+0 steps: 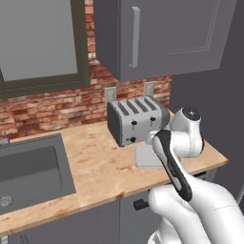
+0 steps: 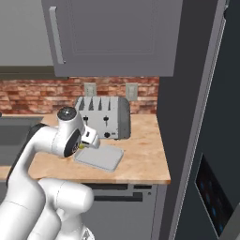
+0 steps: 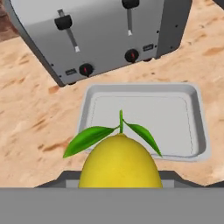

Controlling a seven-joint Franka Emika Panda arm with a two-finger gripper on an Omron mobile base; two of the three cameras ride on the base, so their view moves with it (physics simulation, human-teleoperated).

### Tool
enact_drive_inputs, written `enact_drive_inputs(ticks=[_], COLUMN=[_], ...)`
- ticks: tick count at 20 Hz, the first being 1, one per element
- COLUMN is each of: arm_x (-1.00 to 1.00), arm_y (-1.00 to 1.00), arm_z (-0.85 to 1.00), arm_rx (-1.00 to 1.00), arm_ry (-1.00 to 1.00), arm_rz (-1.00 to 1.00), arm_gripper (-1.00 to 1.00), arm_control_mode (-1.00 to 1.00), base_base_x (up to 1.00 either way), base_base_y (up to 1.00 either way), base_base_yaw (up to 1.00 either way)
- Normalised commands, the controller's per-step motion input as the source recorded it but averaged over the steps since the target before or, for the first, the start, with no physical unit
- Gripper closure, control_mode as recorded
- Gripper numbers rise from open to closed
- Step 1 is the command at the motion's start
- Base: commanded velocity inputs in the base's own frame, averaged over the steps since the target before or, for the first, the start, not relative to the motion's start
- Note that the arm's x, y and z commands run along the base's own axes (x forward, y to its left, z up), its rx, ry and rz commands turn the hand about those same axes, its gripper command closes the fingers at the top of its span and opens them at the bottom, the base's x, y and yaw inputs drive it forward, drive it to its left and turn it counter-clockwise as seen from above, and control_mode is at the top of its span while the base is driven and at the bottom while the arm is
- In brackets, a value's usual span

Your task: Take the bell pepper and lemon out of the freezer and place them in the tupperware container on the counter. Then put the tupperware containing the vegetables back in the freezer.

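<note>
freezer (image 2: pixel 197 117): seen at the counter's right end in the right base view | counter (image 1: pixel 95 162): sink (image 1: pixel 28 171) set in its left part, left base view | toaster (image 3: pixel 100 35): against the back edge | tupperware container (image 3: pixel 144 118): before the toaster, near the front edge, nothing in it | gripper (image 3: pixel 119 177): closed on the lemon (image 3: pixel 119 164), held above the container's near rim, hand view

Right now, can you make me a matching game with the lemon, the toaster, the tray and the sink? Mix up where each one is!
Things:
1. lemon
2. toaster
3. tupperware container
4. sink

Places:
A. set into the counter, far left
B. flat on the counter, in front of the toaster, nothing inside
C. held in the gripper, above the counter
D. standing against the brick wall

Pairs: 1-C, 2-D, 3-B, 4-A
</note>
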Motion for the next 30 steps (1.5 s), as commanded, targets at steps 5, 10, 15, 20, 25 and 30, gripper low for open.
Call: enact_drive_inputs(ticks=[5,10,15,20,25,30], arm_x=[0.49,0.65,0.58,0.19,0.15,0.09], arm_y=[0.03,0.00,0.00,0.00,0.00,0.00], arm_z=[-0.56,-0.38,-0.31,-0.37,-0.37,-0.41], arm_rx=[0.00,0.00,0.00,0.00,0.00,0.00], arm_ry=[0.03,0.05,0.10,0.09,0.07,0.06], arm_rz=[-0.09,-0.08,-0.06,-0.02,0.00,0.00], arm_gripper=[1.00,1.00,1.00,1.00,1.00,1.00], arm_control_mode=[-1.00,-1.00,-1.00,-1.00,-1.00,-1.00], base_base_x=[0.00,0.00,0.00,0.00,0.00,0.00], base_base_y=[0.00,0.00,0.00,0.00,0.00,0.00], base_base_yaw=[0.00,0.00,0.00,0.00,0.00,0.00])
